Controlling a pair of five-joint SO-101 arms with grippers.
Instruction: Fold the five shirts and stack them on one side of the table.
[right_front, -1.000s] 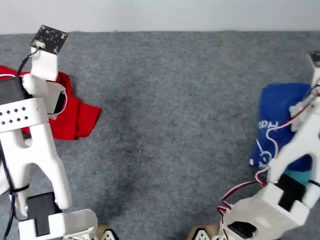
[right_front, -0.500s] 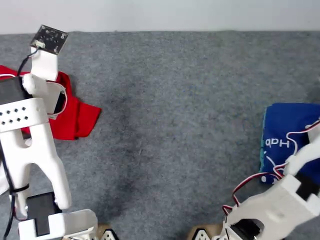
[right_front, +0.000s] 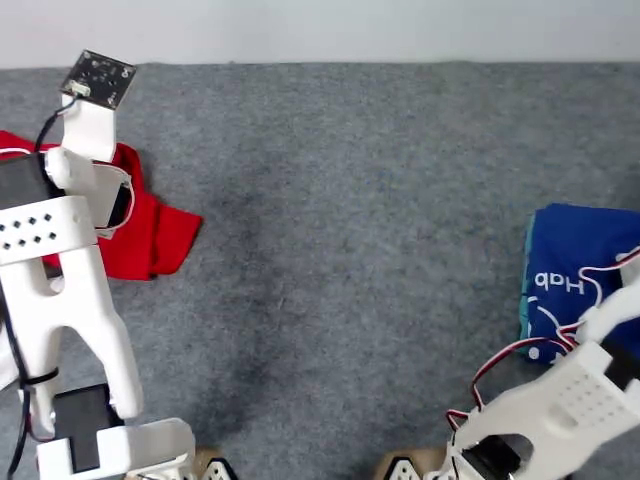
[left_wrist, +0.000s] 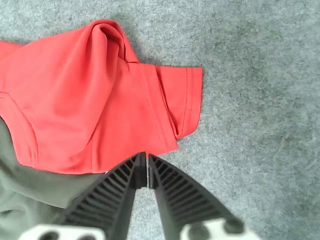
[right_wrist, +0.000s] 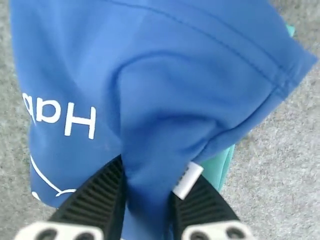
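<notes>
Red shirt lies crumpled at the table's left side. In the high view the left arm covers much of it and the frame edge cuts off the remainder. The left wrist view gives more: one short sleeve lies out flat toward the bare grey surface, and the body is bunched in a raised fold. An olive-grey garment shows under the red shirt's edge, and its shape cannot be made out.

Left gripper: fingers pressed together with nothing between them, tips just beside the red shirt's hem, over bare table.

Blue shirt sits at the right side, folded, with white print on top. It is cut off by the frame edge, and its near part is covered by the right arm and its red and white wires.

A teal shirt lies beneath the blue one. It shows as a narrow strip past the blue edge, the rest hidden.

Right gripper: pinching a raised ridge of blue cloth between its two black fingers. A small white label sticks out of the cloth against one finger. The depth of the grip is hidden by the fabric.

The centre of the table is grey felt-like cover, with the two shirt piles well apart.
</notes>
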